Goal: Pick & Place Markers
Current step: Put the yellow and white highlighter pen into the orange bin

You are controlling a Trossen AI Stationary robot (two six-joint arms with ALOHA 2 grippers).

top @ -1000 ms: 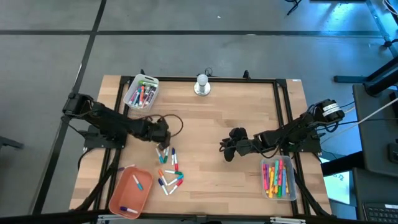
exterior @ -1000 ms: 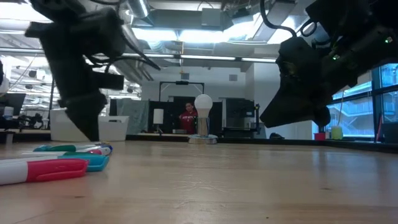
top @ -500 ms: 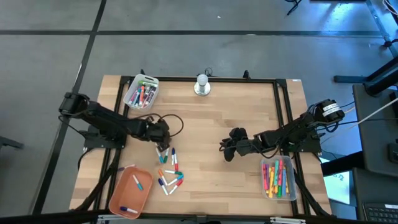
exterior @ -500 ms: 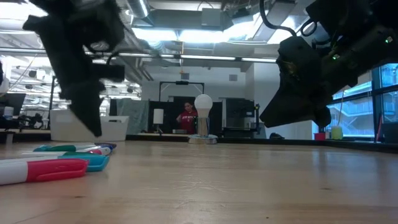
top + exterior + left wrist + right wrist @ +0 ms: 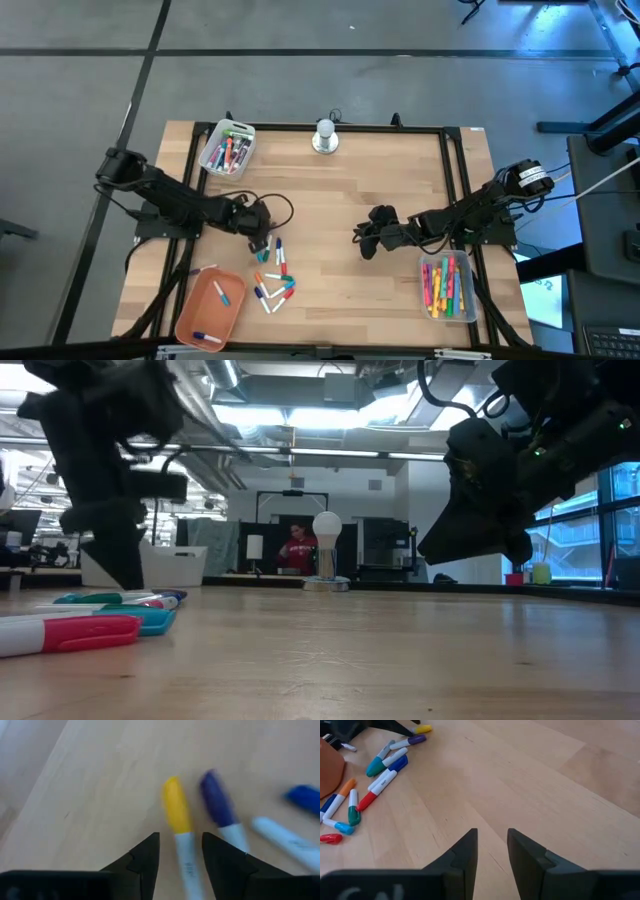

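- Yellow-capped marker sitting right between the fingers of the left gripper, white barrel running back into the gap.
- Left fingers parted a little wider than the barrel, straddling it; can't tell any real contact, marker flat on the wooden table.
- Purple-capped marker just beside the yellow one, outside the gap; blue cap further off.
- From above, left gripper low over the top end of the loose markers, with the orange tray near that pile.
- Right gripper parked mid-table, well apart from the pile, fingers slightly apart, nothing in them.
- More markers in the clear trays.
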